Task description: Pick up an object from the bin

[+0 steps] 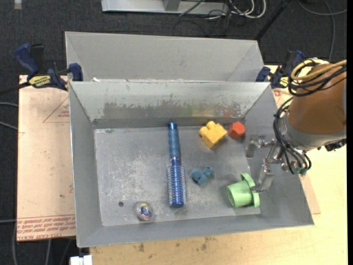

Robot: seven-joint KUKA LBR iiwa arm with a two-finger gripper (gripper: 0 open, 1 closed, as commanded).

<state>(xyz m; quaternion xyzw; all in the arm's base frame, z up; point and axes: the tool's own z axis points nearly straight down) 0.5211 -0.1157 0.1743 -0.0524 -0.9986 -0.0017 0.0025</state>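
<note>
We find the jaws just right of one green cup (241, 196), by its upper edge; whether they stand wide or narrow we cannot tell. The cup lies on its side in the bin's (165, 225) near right corner, with its long axis along the near wall. Left of the cup are one blue piece (202, 175), one blue brush (175, 170) and one ball (144, 210). Beyond it are one yellow block (212, 133) and one red block (236, 130).

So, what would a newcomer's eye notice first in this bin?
The long blue hairbrush lying in the middle of the bin stands out first. Next come the green cup on its side at the lower right, with the pincer just beside it, and the yellow block near the back wall.
</note>
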